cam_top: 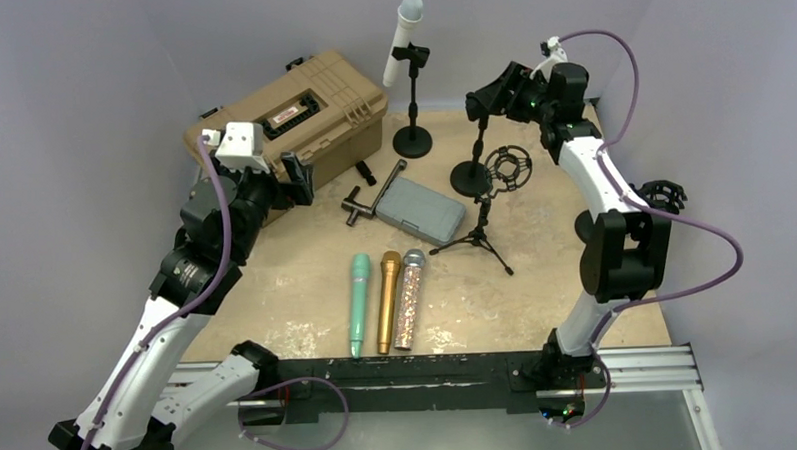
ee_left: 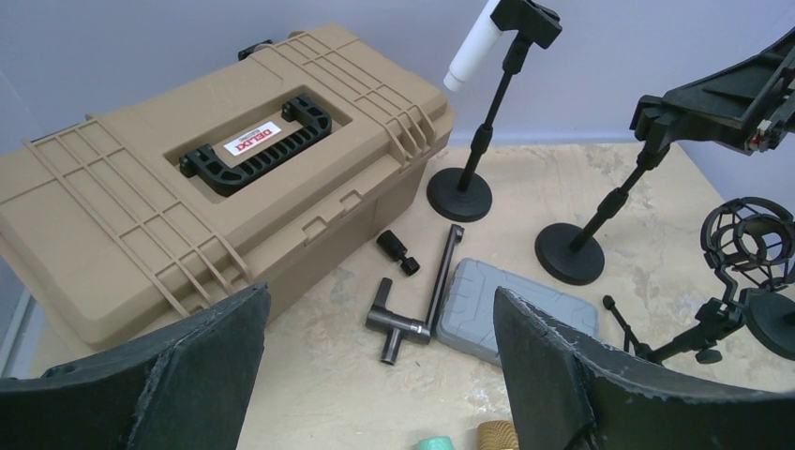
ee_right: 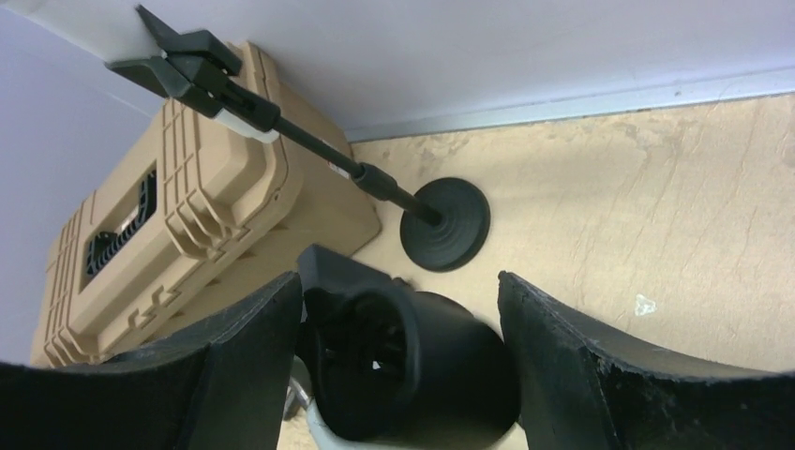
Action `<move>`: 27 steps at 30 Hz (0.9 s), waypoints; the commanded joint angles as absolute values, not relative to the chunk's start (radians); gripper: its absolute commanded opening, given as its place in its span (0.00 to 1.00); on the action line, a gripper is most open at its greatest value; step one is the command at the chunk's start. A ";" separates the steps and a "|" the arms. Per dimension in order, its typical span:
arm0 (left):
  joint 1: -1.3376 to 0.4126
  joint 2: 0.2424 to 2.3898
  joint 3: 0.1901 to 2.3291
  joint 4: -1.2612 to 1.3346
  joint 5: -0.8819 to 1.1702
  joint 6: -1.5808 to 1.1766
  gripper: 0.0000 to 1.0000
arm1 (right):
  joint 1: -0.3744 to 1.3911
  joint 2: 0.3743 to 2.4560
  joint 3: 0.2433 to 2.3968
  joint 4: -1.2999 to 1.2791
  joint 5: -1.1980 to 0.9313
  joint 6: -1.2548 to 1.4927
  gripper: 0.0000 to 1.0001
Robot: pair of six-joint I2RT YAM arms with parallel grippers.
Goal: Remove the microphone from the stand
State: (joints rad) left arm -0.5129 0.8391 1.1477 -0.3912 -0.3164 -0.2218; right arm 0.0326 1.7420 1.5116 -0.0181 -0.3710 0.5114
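From the top camera I see the white microphone (cam_top: 404, 40) sitting tilted in the clip of its round-base stand (cam_top: 411, 109) at the back of the table (cam_top: 537, 300), just right of the tan hard case (cam_top: 291, 114). My right gripper (cam_top: 482, 102) hangs over the top of a 2nd stand (cam_top: 473, 167), near the microphone but apart from it. On the right wrist feed its fingers (ee_right: 581, 375) are spread wide, with that stand's empty black clip (ee_right: 403, 375) between them; I cannot tell whether either finger touches it. My left gripper (cam_top: 298, 178) hovers beside the front left part of the case, its fingers (ee_left: 169, 375) wide apart with nothing between them. Ahead of it lie a dark T-shaped tool (ee_left: 412, 305) and a grey case (ee_left: 516, 309). A shock mount on a tripod (cam_top: 508, 168) stands right of the grey case, and 3 handheld microphones (cam_top: 388, 297) lie side by side near the front edge.
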 commanded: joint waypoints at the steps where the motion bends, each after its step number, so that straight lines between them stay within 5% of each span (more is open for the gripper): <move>1: -0.511 0.844 1.159 -0.393 -0.309 -0.233 0.86 | 0.021 1.829 1.458 -0.137 -0.333 0.411 0.71; 21: -0.510 0.855 1.163 -0.399 -0.297 -0.240 0.86 | 0.020 1.858 1.548 -0.171 -0.347 0.402 0.76; 27: -0.511 0.856 1.166 -0.402 -0.289 -0.245 0.86 | 0.020 1.820 1.731 -0.275 -0.330 0.393 0.86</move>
State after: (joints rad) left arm -0.5125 0.8585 1.1477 -0.4129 -0.3031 -0.2264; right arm 0.0265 1.8530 1.6001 -0.1593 -0.3737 0.4423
